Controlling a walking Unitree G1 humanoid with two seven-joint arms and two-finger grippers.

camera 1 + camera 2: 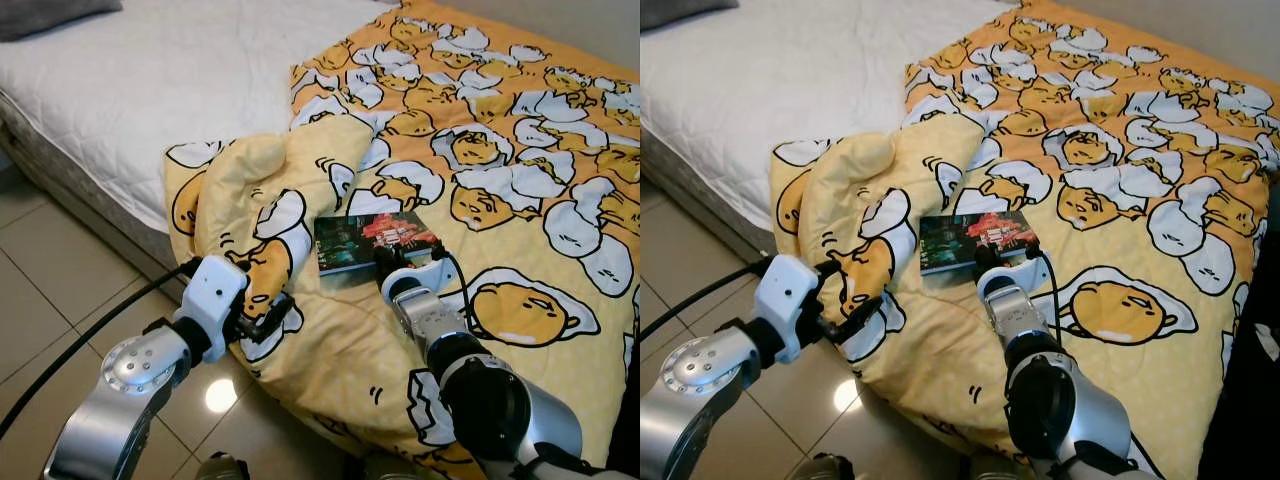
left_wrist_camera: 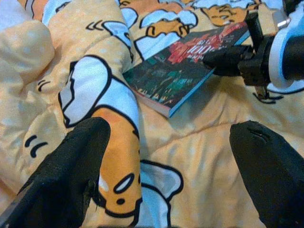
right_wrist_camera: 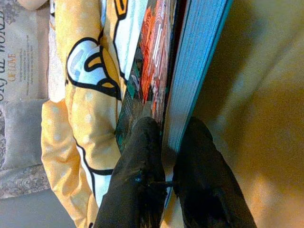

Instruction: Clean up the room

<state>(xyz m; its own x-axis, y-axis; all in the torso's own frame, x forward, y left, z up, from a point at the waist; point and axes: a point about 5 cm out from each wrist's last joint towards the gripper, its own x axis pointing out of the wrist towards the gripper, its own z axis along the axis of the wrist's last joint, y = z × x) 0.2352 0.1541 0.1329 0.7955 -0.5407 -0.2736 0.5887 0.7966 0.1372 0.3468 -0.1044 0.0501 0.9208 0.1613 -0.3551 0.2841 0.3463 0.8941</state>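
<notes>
Across the upper part of the left eye view lies the bed point(image 1: 150, 70), its white quilted mattress running from the upper left toward the centre, with a grey pillow point(image 1: 50, 12) at the top left corner. Over the right half of the frame spreads a yellow blanket point(image 1: 520, 130) printed with cartoon egg figures; its near edge is bunched into a thick fold at centre left and hangs over the side of the bed down toward the tiled floor point(image 1: 50, 290) in the lower left. A black cable point(image 1: 90, 330) crosses the floor tiles toward the left arm. On the blanket, just right of the bunched fold and near the middle of the frame, lies a book point(image 1: 372, 241) with a dark cover and white lettering on a red patch. The right end effector point(image 1: 397, 262) is at the book's near edge, and the right wrist view shows its two black fingers point(image 3: 137, 180) closed on that edge, one on the cover and one below the pages. The left end effector point(image 2: 166, 166) is at the hanging fold in the lower left, its fingers spread wide and holding nothing.
</notes>
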